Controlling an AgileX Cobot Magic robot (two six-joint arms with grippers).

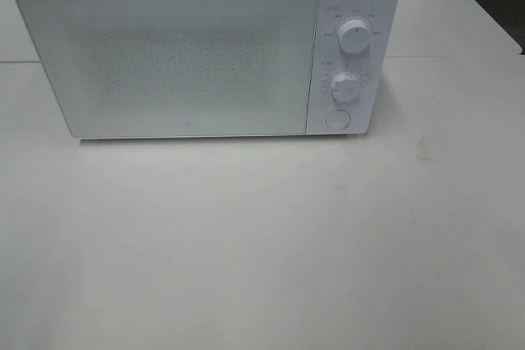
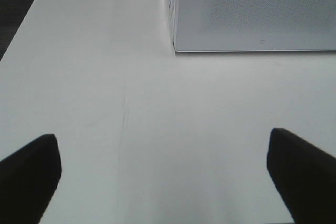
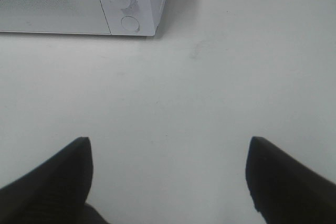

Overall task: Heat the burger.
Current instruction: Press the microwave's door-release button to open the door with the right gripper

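The burger cannot be seen in any view, so I cannot tell where it is. The white microwave (image 1: 205, 51) stands at the back of the white table (image 1: 262, 252). Its door (image 1: 156, 67) is shut, and the speckled window is too cloudy to see through. On its right side are two round knobs, the top knob (image 1: 353, 34) above the lower knob (image 1: 346, 85), and a round button (image 1: 336, 119) sits under them. The left gripper (image 2: 163, 153) is spread wide over the table, near the microwave's left front corner, and holds nothing. The right gripper (image 3: 169, 148) is spread wide too, with nothing in it, near the corner with the button.
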